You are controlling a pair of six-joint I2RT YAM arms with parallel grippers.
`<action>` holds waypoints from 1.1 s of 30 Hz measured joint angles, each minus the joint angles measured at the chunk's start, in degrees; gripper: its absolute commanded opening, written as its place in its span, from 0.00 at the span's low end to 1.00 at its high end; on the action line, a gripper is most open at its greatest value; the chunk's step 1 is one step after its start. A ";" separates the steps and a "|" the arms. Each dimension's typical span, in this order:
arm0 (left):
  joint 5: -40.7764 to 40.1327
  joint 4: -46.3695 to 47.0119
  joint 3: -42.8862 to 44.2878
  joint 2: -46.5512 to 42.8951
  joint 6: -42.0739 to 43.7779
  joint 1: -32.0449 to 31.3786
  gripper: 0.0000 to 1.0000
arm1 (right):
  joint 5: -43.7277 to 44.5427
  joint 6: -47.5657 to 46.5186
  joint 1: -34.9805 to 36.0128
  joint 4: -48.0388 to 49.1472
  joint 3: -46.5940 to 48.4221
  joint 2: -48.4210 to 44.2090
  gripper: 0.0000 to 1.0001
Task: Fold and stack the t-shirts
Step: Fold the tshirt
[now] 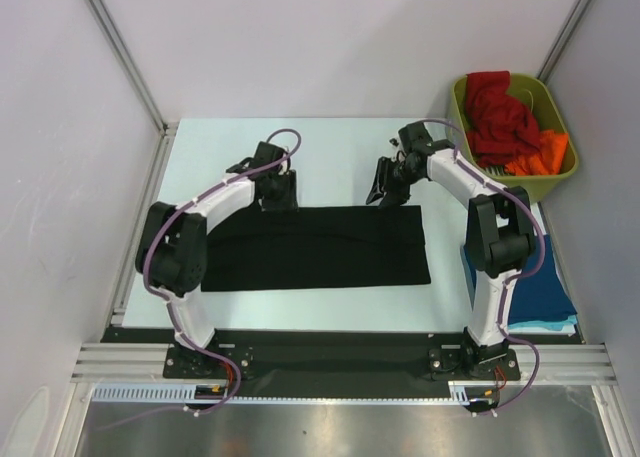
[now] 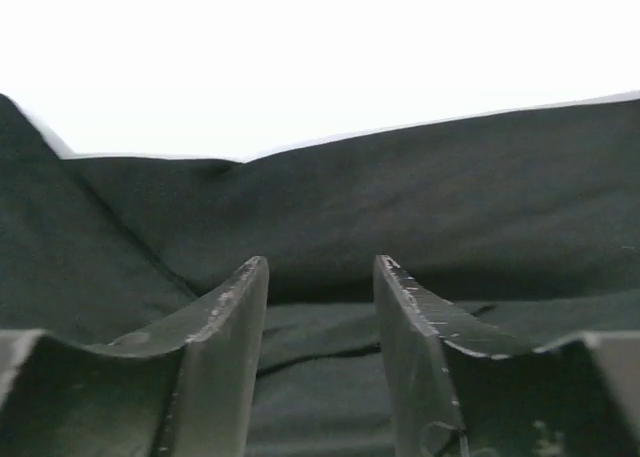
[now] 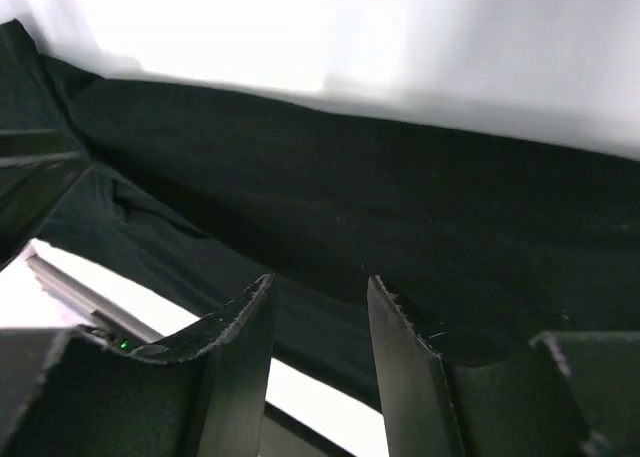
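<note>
Left gripper [image 2: 320, 262] and right gripper [image 3: 320, 277]: both spread, nothing pinched, low over the upper edge of the black t-shirt [image 1: 320, 247], which lies as a flat band at centre frame. Risk: a fingertip snagging cloth on lift-off would drag the fold open.

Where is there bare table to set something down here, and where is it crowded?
Bare: the far strip of table between the black t-shirt and the back wall, and a narrow near strip between that shirt and the arm bases. Crowded: the right side, taken by the right arm, the blue folded stack and the green bin.
</note>
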 measured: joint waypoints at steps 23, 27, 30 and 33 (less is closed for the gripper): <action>-0.02 -5.57 -11.37 -10.73 -3.21 0.00 0.45 | -2.69 3.78 -4.37 6.43 -12.00 3.06 0.47; -2.86 -7.80 -11.43 -14.03 -3.80 -0.04 0.48 | -2.80 4.66 -4.63 7.13 -12.50 3.02 0.47; -5.64 -9.68 -11.45 -15.54 -2.60 0.13 0.77 | -3.17 5.22 -4.79 7.45 -12.76 2.97 0.47; -6.75 -10.21 -10.88 -17.73 -1.40 2.23 0.81 | -3.26 5.27 -4.83 7.50 -12.79 2.97 0.48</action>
